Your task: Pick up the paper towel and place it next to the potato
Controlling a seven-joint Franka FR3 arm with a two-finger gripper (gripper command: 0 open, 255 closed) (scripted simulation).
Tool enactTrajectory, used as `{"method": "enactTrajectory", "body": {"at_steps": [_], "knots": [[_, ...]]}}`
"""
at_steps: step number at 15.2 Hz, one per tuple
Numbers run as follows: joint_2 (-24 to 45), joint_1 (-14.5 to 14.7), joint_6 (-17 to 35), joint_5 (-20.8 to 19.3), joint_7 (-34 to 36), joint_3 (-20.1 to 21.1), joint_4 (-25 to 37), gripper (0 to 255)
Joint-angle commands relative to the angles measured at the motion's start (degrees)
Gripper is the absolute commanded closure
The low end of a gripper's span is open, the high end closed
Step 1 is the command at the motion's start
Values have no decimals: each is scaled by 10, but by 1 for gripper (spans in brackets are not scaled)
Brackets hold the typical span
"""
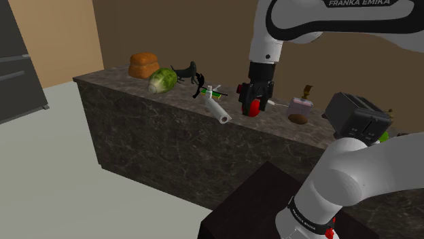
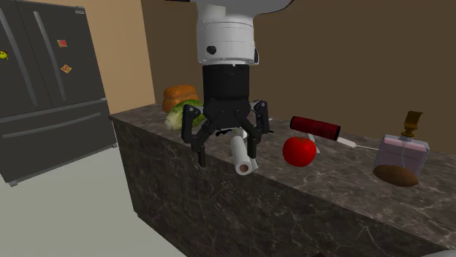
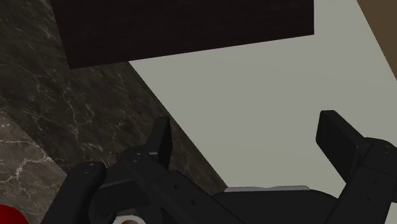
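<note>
While the white paper towel (image 2: 241, 155) lies on its side near the front edge of the dark marbled counter (image 2: 329, 201), the black gripper (image 2: 226, 155) hangs over that edge with its fingers (image 3: 163, 141) spread apart and nothing between them. A round red fruit (image 2: 299, 150) sits between the roll and the brown potato (image 2: 395, 175). The potato lies well apart from the roll, just in front of a pinkish bottle (image 2: 402, 152).

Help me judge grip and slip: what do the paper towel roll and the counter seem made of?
Paper towel roll: plain matte white cylinder with a darker centre at its end, so probably paper on a core, though no texture shows. Counter: dark stone, marble-like, judging by pale veins across top and front; finish looks smooth.
</note>
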Motion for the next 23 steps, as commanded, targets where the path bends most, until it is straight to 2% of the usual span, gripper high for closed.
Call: {"method": "enactTrajectory", "body": {"at_steps": [1,12,23], "knots": [[0,0,0,0,0,0,0,0],[198,-42,175,-59,-22,-21,51,0],[411,-74,285,-106,-26,-45,184,0]]}}
